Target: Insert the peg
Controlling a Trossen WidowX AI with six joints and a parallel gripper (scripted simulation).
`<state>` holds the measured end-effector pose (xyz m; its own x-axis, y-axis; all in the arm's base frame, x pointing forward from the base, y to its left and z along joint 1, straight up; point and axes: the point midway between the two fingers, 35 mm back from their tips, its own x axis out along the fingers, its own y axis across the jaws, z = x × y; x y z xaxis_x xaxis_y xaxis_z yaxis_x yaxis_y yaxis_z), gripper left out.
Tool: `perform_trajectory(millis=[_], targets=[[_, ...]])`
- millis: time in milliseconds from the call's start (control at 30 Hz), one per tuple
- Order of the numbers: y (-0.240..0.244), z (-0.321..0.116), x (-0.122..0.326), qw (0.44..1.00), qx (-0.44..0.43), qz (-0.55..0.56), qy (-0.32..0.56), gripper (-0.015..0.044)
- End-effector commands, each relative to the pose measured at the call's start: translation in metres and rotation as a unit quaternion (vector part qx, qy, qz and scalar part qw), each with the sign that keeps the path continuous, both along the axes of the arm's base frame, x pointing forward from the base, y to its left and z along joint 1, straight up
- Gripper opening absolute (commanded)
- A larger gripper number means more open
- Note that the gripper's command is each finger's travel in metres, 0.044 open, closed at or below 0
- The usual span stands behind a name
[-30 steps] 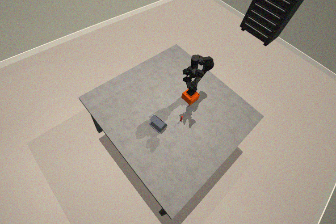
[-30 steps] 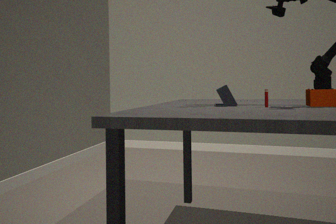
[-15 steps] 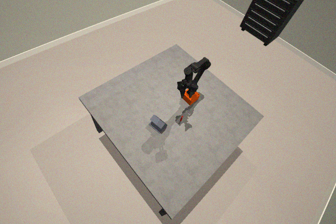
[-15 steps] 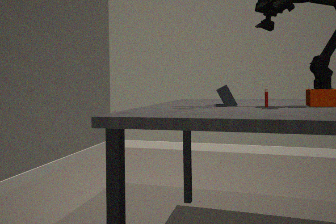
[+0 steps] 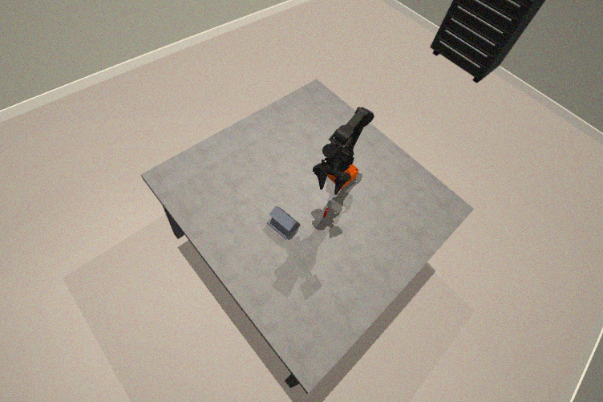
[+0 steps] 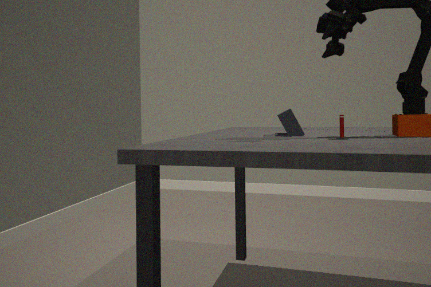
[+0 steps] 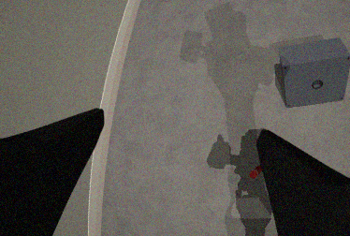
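Note:
The red peg (image 5: 325, 212) (image 6: 341, 126) (image 7: 255, 172) stands upright on the table, with a pale band near its top in the exterior view. In the wrist view it lies beside the right finger, partly hidden by it. The blue-grey sloped panel (image 5: 285, 219) (image 6: 292, 124) (image 7: 304, 81) stands apart from the peg. Its face shows one small, round-looking hole (image 7: 317, 84) in the wrist view. My gripper (image 5: 329, 189) (image 6: 324, 46) (image 7: 183, 128) is open and empty, high above the table and the peg. The peg's cross-section is too small to tell.
The arm's orange base (image 5: 350, 174) (image 6: 411, 125) stands on the grey table (image 5: 226, 160) (image 6: 251, 157) (image 7: 154, 72), on the peg's other side from the panel. The arm's shadows fall around the peg and panel. A black drawer cabinet (image 5: 490, 19) stands beyond the table.

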<state>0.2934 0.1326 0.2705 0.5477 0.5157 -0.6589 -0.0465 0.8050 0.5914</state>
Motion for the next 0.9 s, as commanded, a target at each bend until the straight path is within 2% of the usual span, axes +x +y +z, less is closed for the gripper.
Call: perform_trajectory(millis=[0,433,867], targets=[[0.003,-0.023,0.003,0.999,-0.033,0.016,0.021,0.044],[0.017,-0.096,-0.002,0.979,-0.159,0.098,0.085,0.044],[0.021,-0.164,-0.021,0.927,-0.282,0.203,0.144,0.044]])
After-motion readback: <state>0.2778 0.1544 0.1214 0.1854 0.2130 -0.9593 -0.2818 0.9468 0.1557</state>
